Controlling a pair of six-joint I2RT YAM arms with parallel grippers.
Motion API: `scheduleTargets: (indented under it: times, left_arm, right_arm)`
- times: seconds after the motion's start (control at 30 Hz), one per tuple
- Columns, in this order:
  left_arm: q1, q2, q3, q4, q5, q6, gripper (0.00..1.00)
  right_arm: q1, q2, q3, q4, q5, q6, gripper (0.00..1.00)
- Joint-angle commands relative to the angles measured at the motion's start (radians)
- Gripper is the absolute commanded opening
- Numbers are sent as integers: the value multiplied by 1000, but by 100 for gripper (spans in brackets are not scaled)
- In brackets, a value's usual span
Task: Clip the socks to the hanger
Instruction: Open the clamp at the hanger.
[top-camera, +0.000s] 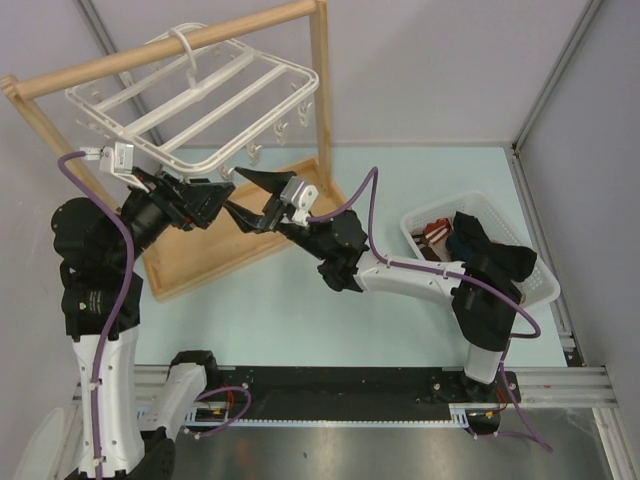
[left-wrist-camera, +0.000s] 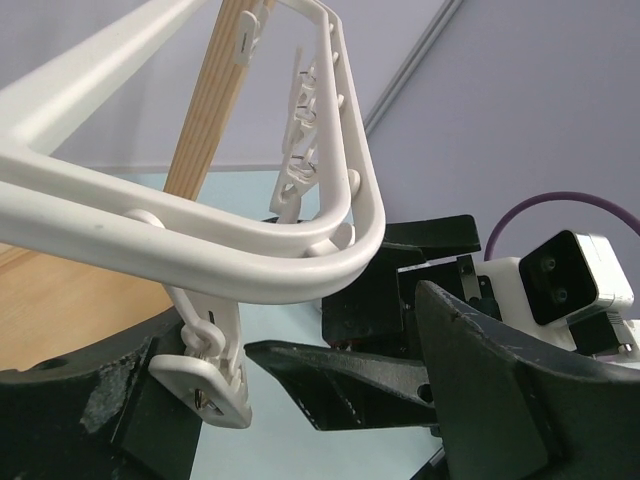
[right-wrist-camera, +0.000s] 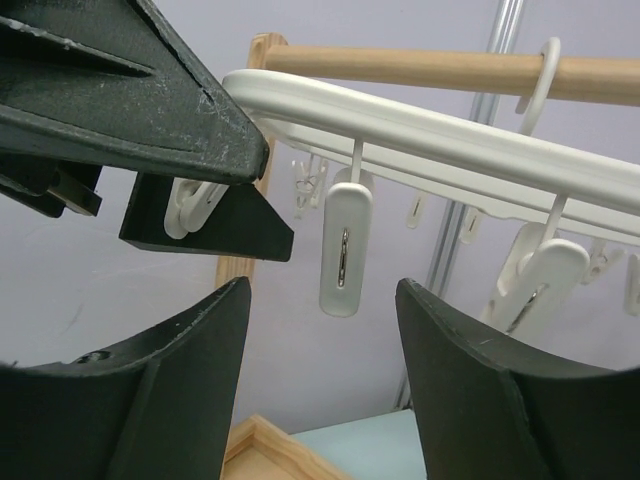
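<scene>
the hanger (left-wrist-camera: 180, 235) hangs by its hook from the rod of the wooden stand (top-camera: 322, 110) at the far left corner of the worktop (top-camera: 420, 175), and the socks (top-camera: 495, 255) lie in the white basket (top-camera: 440, 208) at the right edge of the worktop, one of them draped over its rim. the left gripper (left-wrist-camera: 300, 320) sits under a rounded corner of the hanger with its jaws apart, a dangling clip (left-wrist-camera: 205, 375) between them and close against one finger. the right gripper (right-wrist-camera: 322, 290) faces it, jaws apart and empty, with a second clip (right-wrist-camera: 342, 250) hanging just above the gap.
</scene>
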Motion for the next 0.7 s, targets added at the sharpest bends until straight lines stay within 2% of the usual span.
scheduleTargets:
  times: [0.0, 0.17, 0.47, 0.6, 0.67]
  left_arm:
    - [-9, -4, -6, 42, -5, -17, 82]
    - [-10, -6, -6, 41, -2, -15, 81]
    - [-12, -17, 3, 15, -9, 9, 81]
    - [-29, -40, 17, -76, -20, 132, 82]
    - [-59, -56, 17, -120, -77, 230, 82]
  right_arm:
    - [6, 14, 58, 64, 27, -42, 62]
    - [6, 19, 62, 62, 30, -36, 53]
    - [11, 9, 66, 22, 17, -24, 31]
    - [12, -3, 65, -5, 20, -27, 19]
    - [12, -9, 65, -27, 23, -31, 17]
